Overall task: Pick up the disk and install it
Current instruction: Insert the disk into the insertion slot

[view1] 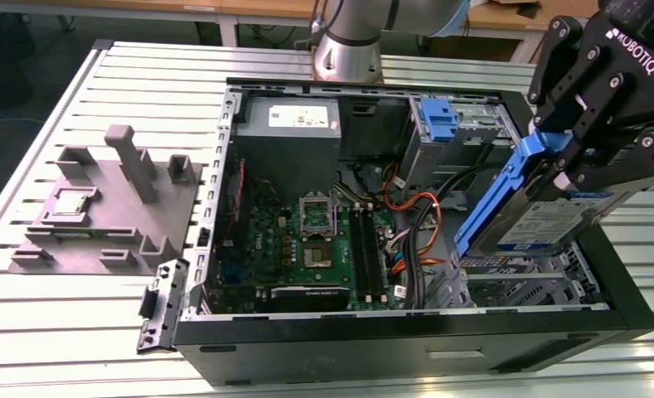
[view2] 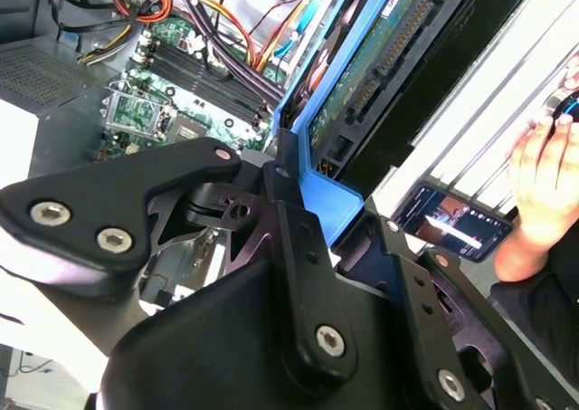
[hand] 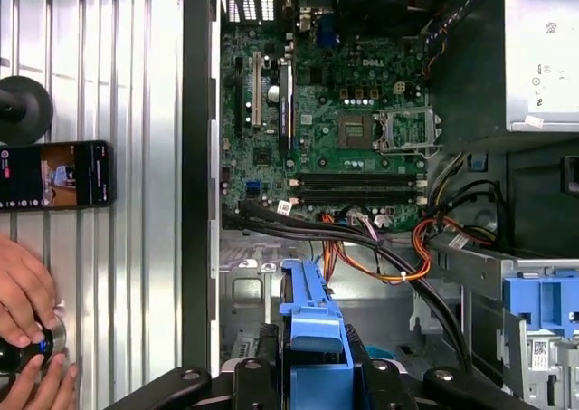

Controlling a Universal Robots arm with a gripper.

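The open computer case (view1: 415, 348) lies on its side on the slatted table (view1: 138, 75) with the motherboard (view1: 304, 249) facing up, which leaves the drive cage (view1: 476, 124) at the exterior view's right reachable from above. I hold the disk (view1: 537, 224) in the air over that side of the case, tilted on edge, I judge so it can go in lengthwise. My claw (view1: 575, 162) is pinched on its blue carrier (hand: 312, 338), gripping plastic rather than the drive body, while a person's hand (hand: 23, 301) rests on the table near a phone (hand: 54, 175).
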